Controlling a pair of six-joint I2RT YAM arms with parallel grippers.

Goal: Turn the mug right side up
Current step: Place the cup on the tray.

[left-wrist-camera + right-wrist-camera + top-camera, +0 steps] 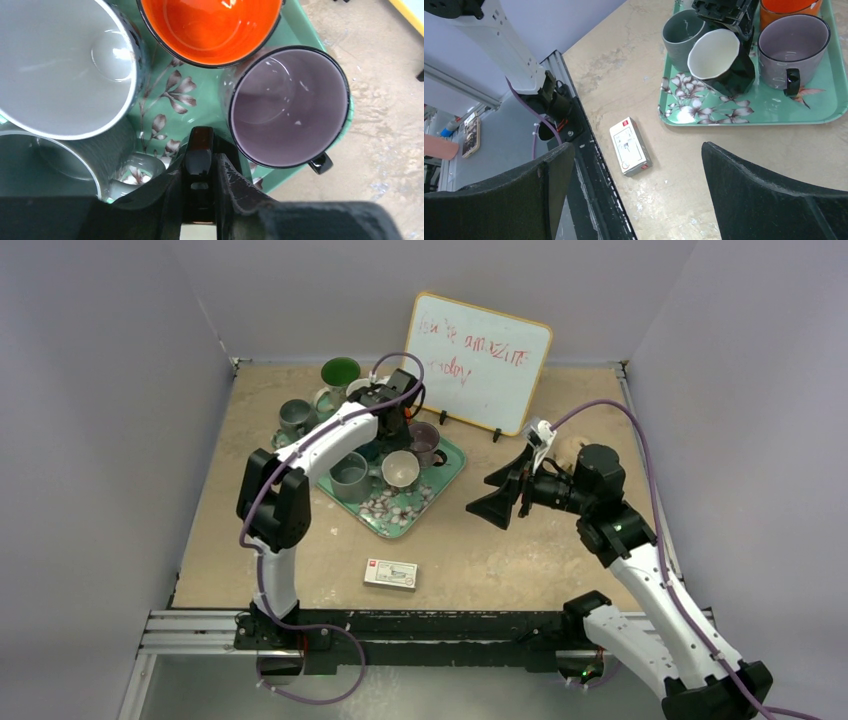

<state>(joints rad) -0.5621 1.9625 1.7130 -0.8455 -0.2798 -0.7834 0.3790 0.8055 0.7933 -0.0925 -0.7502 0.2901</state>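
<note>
Left gripper [201, 155] is pinched tight on a glossy dark piece, apparently the handle of the black ceramic mug with a white inside [716, 60]. That mug leans tilted on the green floral tray [774, 107], between a grey mug [679, 32] and a purple mug [791, 42]. Right gripper [636, 150] hangs over the beige tabletop [664, 200], jaws spread wide and well apart from the tray.

The black mug [738, 75] is glossy, green tray [774, 107] smooth, table [664, 150] matt.

Black mug [714, 55], white inside, tilted mouth-sideways, on green floral tray [774, 107]
</note>
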